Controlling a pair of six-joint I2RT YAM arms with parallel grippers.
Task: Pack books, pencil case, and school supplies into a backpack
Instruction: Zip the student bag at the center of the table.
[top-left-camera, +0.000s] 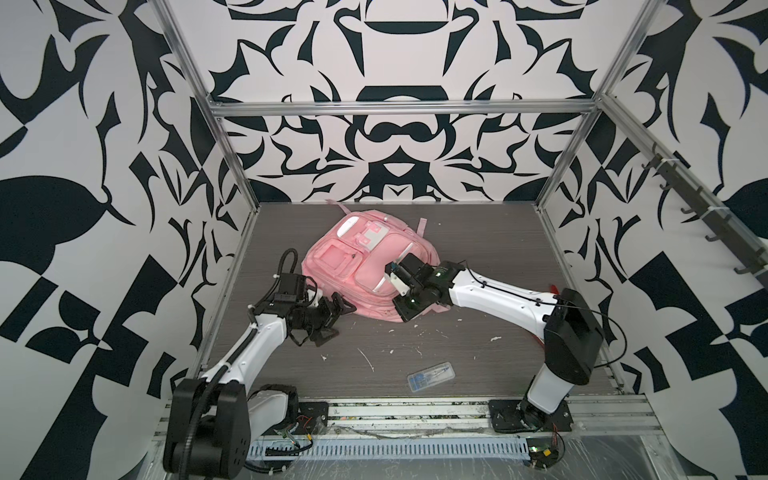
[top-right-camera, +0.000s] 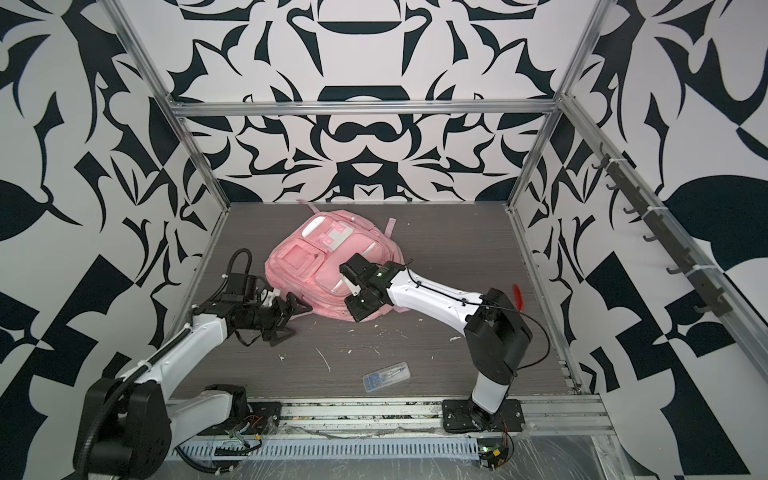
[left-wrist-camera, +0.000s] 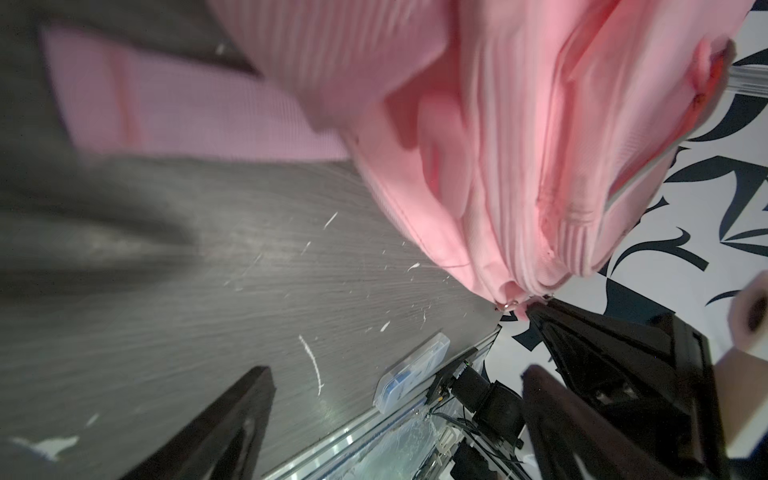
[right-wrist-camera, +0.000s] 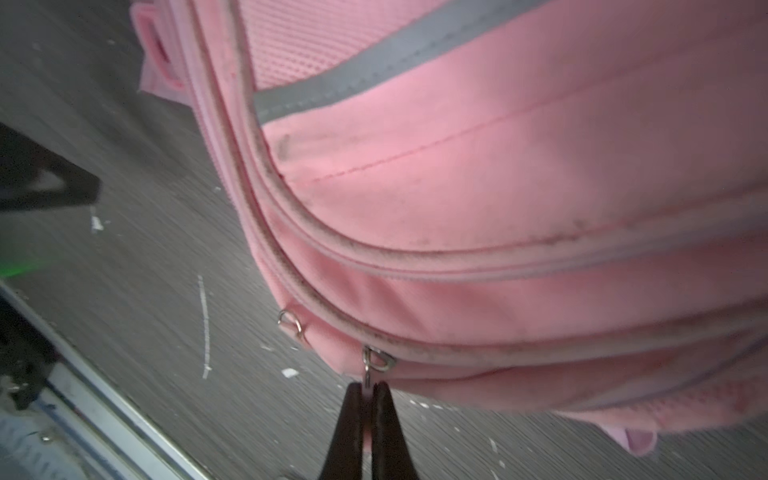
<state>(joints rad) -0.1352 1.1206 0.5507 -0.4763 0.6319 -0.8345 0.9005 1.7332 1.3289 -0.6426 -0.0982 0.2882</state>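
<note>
On grey table (top-left-camera: 478, 332): pink backpack (top-left-camera: 353, 274) flat, seemingly zipped; right tool (right-wrist-camera: 365, 386) pinching zipper pull (right-wrist-camera: 369, 372); left tool (top-left-camera: 343, 323) spread.

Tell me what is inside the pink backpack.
Nothing inside shows: the backpack lies front-up on the table, its pink fabric covering the interior. The right gripper pinches a zipper pull at its edge. The clear plastic box lies outside, on the table near the front.

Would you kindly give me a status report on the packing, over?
Left gripper open beside backpack. Right gripper shut on zipper pull. Supplies box loose out front, not yet packed. Only white scraps in between.
</note>
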